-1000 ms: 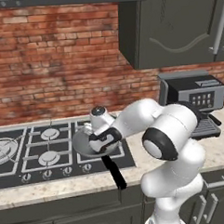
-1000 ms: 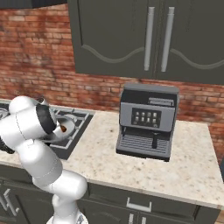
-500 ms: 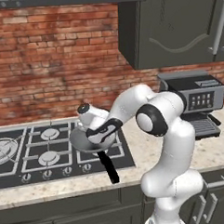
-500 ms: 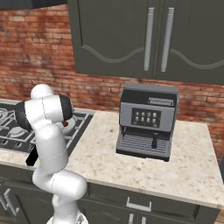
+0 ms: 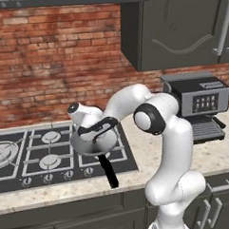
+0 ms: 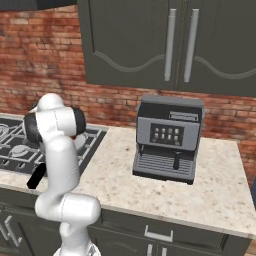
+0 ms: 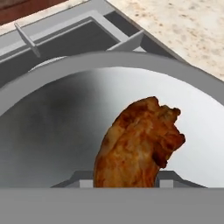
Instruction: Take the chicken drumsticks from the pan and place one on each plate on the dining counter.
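The grey pan (image 5: 93, 146) sits on the hob's right front burner, its black handle (image 5: 109, 171) pointing at the counter's front edge. My gripper (image 5: 90, 136) reaches down into the pan. In the hand view the pan's grey rim (image 7: 131, 61) curves around one golden-brown chicken drumstick (image 7: 138, 144). The gripper (image 7: 124, 181) is shut on the drumstick, a finger tip against each side of its lower end. The plates and the dining counter are out of view.
The black gas hob (image 5: 42, 153) is set in a beige stone counter (image 6: 165, 187) below a brick wall. A coffee machine (image 6: 167, 140) stands to the right, with dark wall cabinets (image 5: 178, 27) above.
The arm has swung left with the hand still down in the pan. The jaws have gone from wide open to closed around the drumstick.
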You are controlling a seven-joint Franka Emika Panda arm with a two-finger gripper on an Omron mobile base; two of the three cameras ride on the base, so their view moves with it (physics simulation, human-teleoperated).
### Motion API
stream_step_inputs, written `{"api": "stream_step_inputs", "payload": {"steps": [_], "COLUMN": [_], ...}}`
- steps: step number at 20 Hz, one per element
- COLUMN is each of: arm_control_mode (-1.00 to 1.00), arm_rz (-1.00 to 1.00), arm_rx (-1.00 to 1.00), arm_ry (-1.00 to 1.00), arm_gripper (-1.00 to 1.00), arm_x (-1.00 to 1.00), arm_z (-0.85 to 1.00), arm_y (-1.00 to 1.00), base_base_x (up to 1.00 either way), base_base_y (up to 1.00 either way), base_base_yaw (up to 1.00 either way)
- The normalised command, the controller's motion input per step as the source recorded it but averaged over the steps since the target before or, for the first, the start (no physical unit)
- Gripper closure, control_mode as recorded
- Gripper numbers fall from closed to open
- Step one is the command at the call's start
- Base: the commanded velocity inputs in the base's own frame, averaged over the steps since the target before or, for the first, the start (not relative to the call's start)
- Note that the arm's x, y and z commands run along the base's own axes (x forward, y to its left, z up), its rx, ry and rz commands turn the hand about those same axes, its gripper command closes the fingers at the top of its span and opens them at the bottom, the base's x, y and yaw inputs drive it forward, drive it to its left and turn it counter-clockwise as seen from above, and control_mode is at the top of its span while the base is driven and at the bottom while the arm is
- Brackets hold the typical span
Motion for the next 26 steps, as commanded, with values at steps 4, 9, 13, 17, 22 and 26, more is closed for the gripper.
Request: {"api": "stream_step_inputs", "payload": {"steps": [4,9,13,17,22,26], "arm_control_mode": [-1.00,-1.00,-1.00,-1.00,-1.00,-1.00], "arm_rz": [-0.03,-0.05,-0.09,-0.24,-0.26,-0.23], "arm_rx": [0.14,0.20,0.23,0.31,0.21,0.21], "arm_ry": [-0.08,-0.10,-0.07,0.00,0.00,0.00], "arm_gripper": [1.00,1.00,1.00,1.00,1.00,1.00], "arm_x": [-0.09,-0.36,-0.71,-1.00,-1.00,-1.00], "arm_z": [0.37,0.91,1.00,0.63,0.46,0.49], "arm_y": [-0.28,-0.33,-0.40,-0.67,-0.62,-0.64], "base_base_x": [0.00,0.00,0.00,0.00,0.00,0.00], "base_base_y": [0.00,0.00,0.00,0.00,0.00,0.00], "base_base_yaw": [0.00,0.00,0.00,0.00,0.00,0.00]}}
